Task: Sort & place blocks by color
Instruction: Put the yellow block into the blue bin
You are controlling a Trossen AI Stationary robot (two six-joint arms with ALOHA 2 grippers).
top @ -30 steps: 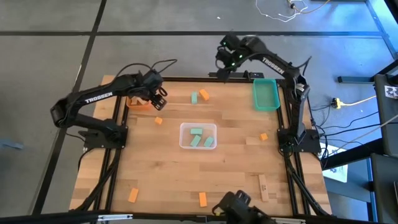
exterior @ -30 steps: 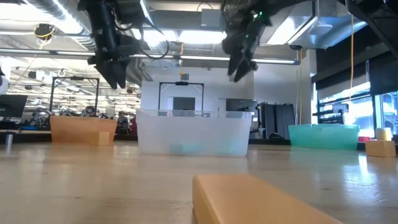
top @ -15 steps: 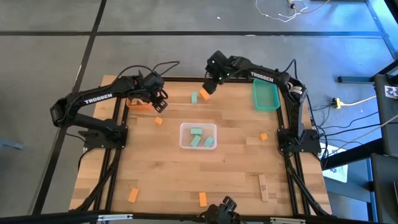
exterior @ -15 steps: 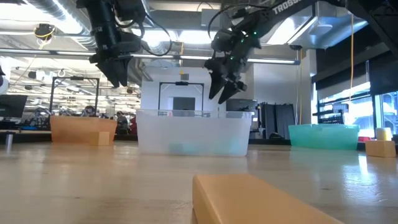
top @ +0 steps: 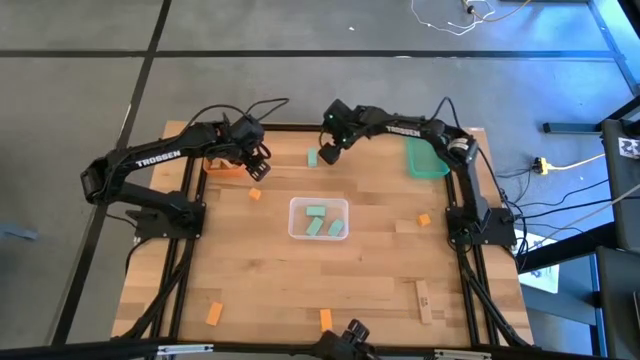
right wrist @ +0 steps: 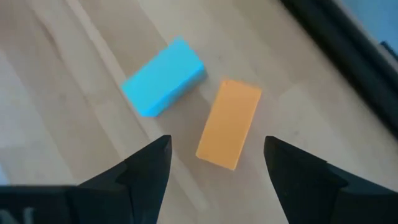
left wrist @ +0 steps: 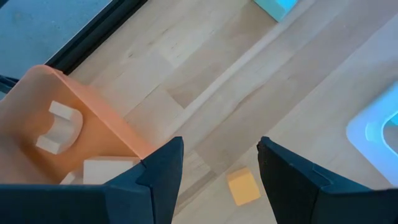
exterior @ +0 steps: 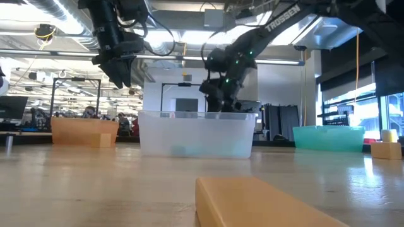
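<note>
My right gripper [right wrist: 214, 180] is open and hovers above two blocks lying flat on the table near its far edge: an orange block [right wrist: 228, 132] and a mint green block [right wrist: 163, 85], touching neither. In the high view it [top: 330, 150] stands just right of the green block [top: 313, 157]. My left gripper [left wrist: 217, 177] is open and raised beside the orange tray [left wrist: 56, 134], which holds tan blocks [left wrist: 102, 169]. A small orange cube [left wrist: 242, 186] lies on the table below it. The clear tray [top: 318, 218] holds several green blocks.
A teal tray [top: 425, 155] sits at the far right. Loose orange blocks lie at the right [top: 424, 219] and near the table's near edge [top: 213, 313] [top: 325, 320], with a tan block [top: 423, 300] at the near right. Black frame rails border the table.
My right gripper has swung from beyond the far edge toward the table's left and come down over the orange and green blocks. It has stayed open. The blocks have not moved.
</note>
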